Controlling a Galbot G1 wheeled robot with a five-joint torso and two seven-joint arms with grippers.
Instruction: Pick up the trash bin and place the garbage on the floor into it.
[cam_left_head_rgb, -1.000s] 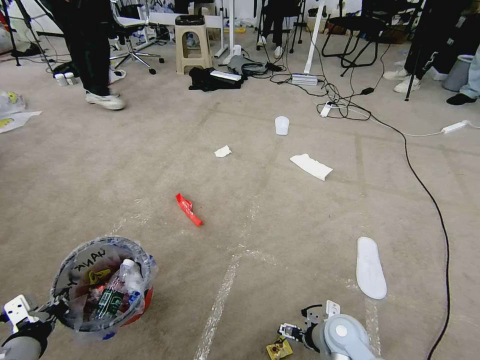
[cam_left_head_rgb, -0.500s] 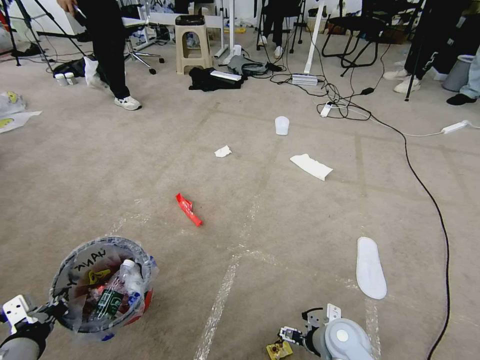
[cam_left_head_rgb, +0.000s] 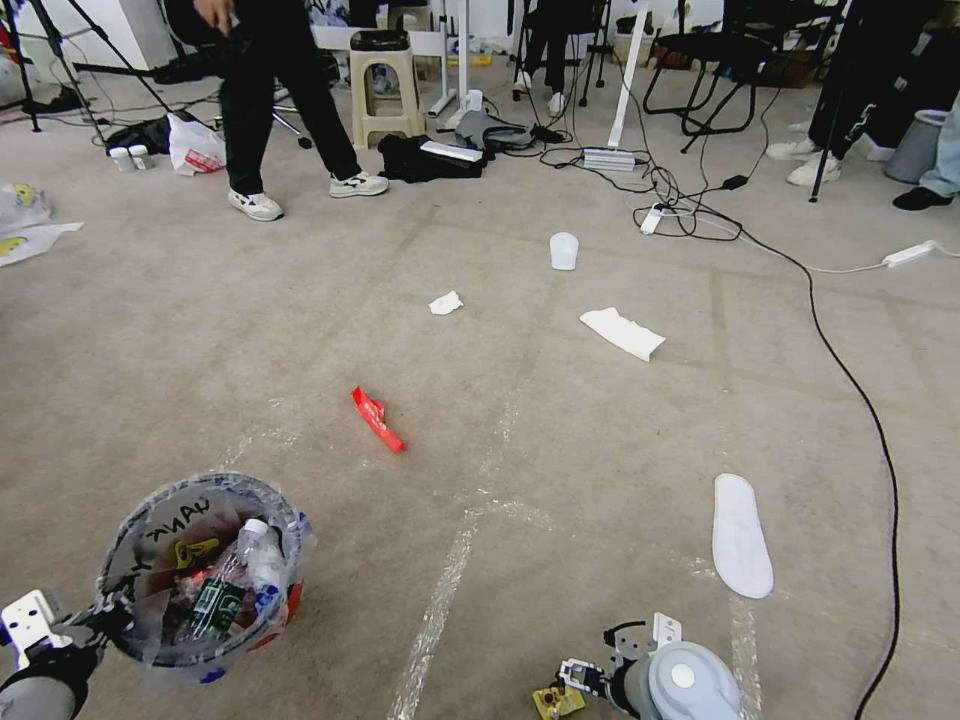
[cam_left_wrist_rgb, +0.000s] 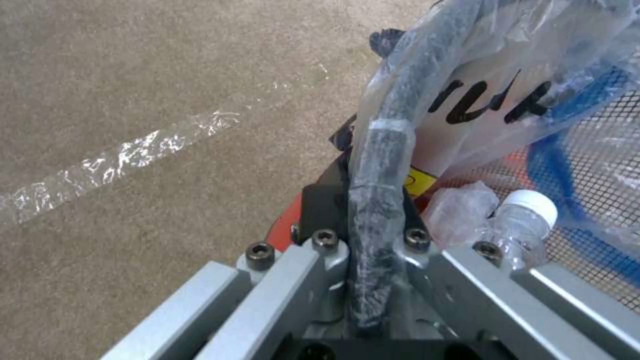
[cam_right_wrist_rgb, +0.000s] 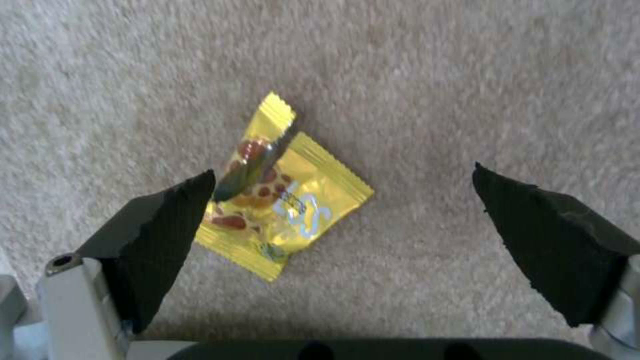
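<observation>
**Bin held at the left, yellow wrapper under the right gripper**

I have the left gripper (cam_left_wrist_rgb: 373, 235) clamped on the rim of the red trash bin (cam_left_head_rgb: 200, 570), its jaws closed on the bag-wrapped edge, low at my left. Inside the bin I can see a green-labelled bottle (cam_left_head_rgb: 225, 590) among other litter. My right gripper (cam_right_wrist_rgb: 343, 200) hangs over the carpet (cam_left_head_rgb: 600, 450) with its jaws wide apart, the yellow wrapper (cam_right_wrist_rgb: 283, 200) lying between them; one pad (cam_right_wrist_rgb: 160, 235) looks to be touching the wrapper's edge, though I can't be sure. Farther out on the carpet lie a red wrapper (cam_left_head_rgb: 377, 418), a small white tissue (cam_left_head_rgb: 446, 302), a larger white paper (cam_left_head_rgb: 622, 332) and a white slipper (cam_left_head_rgb: 741, 535), well apart from one another.
</observation>
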